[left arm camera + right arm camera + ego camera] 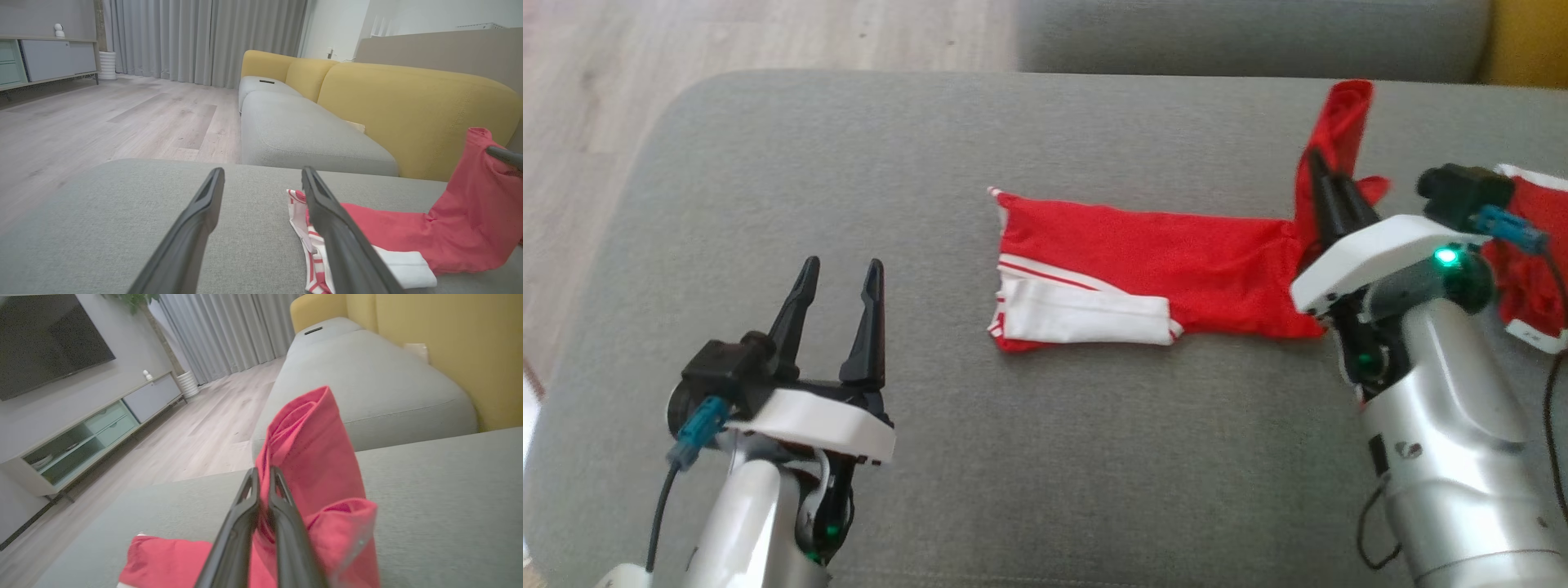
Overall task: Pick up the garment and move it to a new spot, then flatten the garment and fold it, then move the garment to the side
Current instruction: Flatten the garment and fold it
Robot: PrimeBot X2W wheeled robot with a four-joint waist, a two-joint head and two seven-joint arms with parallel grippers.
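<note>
Near left, the left gripper (843, 265) hovers over a broad grey woven-fabric seat cushion (931, 457), its two dark fingers spread wide and holding nothing. Bare cushion lies all around it, out to the rounded left edge.

Near right, the right gripper (1316, 167) is pinched tight on the right end of a thin red cloth garment with white trim (1176, 261), raising that end into an upright, creased fold. The rest of the garment lies flat in a long band across the cushion's middle, with a white folded panel at its near left corner.

At the right edge, just beside the right arm, lies a second crumpled red and white cloth (1531, 278). Past the cushion's far edge sits another grey seat cushion (1241, 37). Pale wood-plank floor (768, 41) shows far left, and a rounded yellow sofa back (408, 110) far right.
</note>
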